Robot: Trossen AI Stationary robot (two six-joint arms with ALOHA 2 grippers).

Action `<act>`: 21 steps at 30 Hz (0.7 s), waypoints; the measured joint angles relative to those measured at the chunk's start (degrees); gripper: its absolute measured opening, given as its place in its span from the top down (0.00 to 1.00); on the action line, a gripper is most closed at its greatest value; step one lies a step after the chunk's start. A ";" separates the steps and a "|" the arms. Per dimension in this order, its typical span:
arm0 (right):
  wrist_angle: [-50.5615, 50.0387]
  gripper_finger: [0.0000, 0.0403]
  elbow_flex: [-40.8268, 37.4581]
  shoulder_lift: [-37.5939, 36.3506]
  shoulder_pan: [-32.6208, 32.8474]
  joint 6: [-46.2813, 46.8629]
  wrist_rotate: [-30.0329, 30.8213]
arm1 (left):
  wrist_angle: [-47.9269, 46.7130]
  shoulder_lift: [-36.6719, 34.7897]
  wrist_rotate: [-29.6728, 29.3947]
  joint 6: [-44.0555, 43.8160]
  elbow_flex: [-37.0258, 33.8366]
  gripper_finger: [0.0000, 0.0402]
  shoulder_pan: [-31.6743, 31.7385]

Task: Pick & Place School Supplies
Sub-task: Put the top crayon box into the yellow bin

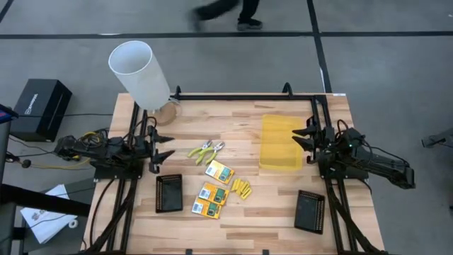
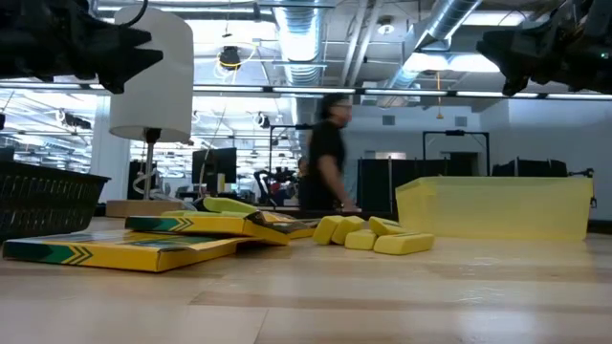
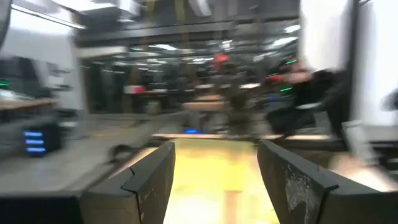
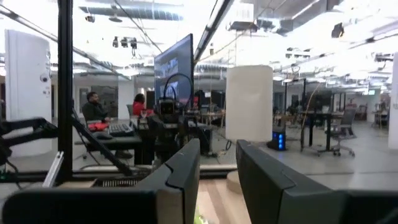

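Person [image 2: 327, 153] motion-blurred; left wrist view smeared; box [image 2: 115, 250] print unreadable.

I have both arms raised at opposite sides, each reaching inward toward the other. My left gripper [image 1: 168, 153] has its jaws spread wide and holds nothing. My right gripper [image 1: 299, 136] hangs with jaws partly apart, also holding nothing.

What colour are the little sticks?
Yellow. The sticks show best in the low view, lying beside the printed boxes.
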 joint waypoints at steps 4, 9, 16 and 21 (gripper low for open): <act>0.60 0.76 0.00 0.00 0.43 1.93 0.00 | -0.01 1.32 -1.01 -0.60 0.00 0.44 0.00; 0.56 0.76 0.00 0.00 1.75 1.94 0.00 | 0.55 3.46 -0.99 -5.02 0.01 0.44 0.00; 0.56 0.76 0.00 0.00 3.26 2.12 0.39 | 0.89 8.10 -0.47 -8.96 0.02 0.47 0.00; -1.57 0.76 0.00 1.38 3.94 5.85 2.78 | 0.96 13.33 0.26 -11.17 0.02 0.64 0.00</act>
